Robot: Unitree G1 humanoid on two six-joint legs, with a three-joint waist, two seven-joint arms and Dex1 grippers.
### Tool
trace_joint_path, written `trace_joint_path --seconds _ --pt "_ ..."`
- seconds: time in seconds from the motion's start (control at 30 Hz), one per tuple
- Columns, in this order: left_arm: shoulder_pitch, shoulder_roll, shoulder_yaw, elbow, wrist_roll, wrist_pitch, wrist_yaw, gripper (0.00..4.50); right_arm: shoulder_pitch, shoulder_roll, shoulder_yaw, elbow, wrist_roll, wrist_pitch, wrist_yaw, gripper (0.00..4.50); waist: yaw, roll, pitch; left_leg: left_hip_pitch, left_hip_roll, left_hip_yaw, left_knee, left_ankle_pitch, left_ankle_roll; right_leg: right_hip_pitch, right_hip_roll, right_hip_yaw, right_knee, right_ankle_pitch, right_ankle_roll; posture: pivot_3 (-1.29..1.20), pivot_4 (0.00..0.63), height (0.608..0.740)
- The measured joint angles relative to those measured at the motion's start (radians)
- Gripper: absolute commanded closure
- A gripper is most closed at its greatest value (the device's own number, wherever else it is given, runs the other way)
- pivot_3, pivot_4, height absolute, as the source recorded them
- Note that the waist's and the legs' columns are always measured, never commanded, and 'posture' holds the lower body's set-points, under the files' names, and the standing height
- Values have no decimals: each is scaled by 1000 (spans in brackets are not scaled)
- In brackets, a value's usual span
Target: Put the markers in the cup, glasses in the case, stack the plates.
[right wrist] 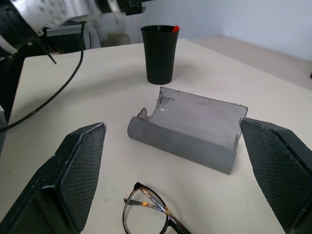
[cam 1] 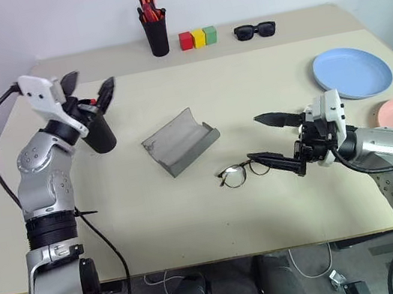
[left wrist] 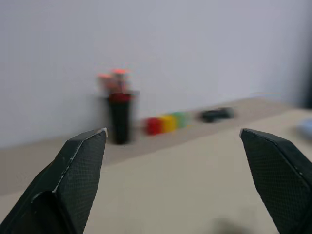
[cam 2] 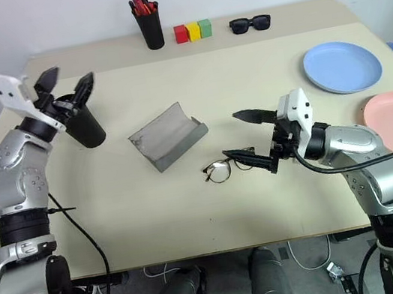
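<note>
- My right gripper (cam 1: 275,137) is spread wide; the wire-rimmed glasses (cam 1: 243,171) lie just beside its lower fingertip, the open grey case (cam 1: 180,142) beyond.
- My left gripper (cam 1: 87,86), also spread, hovers over the black cup (cam 1: 98,130).

Left end effector (cam 1: 88,84) raised at the end of a bent arm, fingers spread wide, tilted slightly upward, right end effector (cam 1: 274,135) held low and level, pointing toward the left arm, fingers wide apart, nothing between them
</note>
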Motion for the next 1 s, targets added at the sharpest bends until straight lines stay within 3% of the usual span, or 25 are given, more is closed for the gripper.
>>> trace_joint_path --seconds 0.13,0.4,0.6,0.7,0.93,1.0 --pt "50 -6 -119 -54 -23 175 -51 23 -9 -31 -23 74 -28 -33 16 0 -2 0 0 1 -1 0 0 0 0 0 1 0 0 0 0 0 150 740" --pt "61 -133 -225 -15 19 263 1 23 4 -38 -46 64 -39 -49 11 0 0 0 0 0 1 1 2 0 0 0 4 3 0 1 -1 0 150 740" --pt "62 -120 -306 -2 77 354 -6 23 29 -36 -49 45 -39 -50 -7 0 1 0 0 0 1 2 2 0 0 0 5 4 0 2 0 0 150 740" --pt "62 -122 -322 -2 86 378 -8 739 29 -36 -49 45 -40 -55 -13 0 2 0 0 0 1 1 2 0 0 0 5 4 0 2 0 0 150 740" --pt "62 -155 -328 -21 86 450 3 4303 28 -28 -48 44 -42 -58 -30 0 2 0 0 0 1 1 2 0 0 0 5 5 0 2 0 0 150 740" --pt "61 -153 -334 -42 86 476 3 4413 27 -27 -47 44 -46 -60 -32 0 2 0 0 0 1 2 2 0 0 0 5 5 0 2 0 0 150 740"
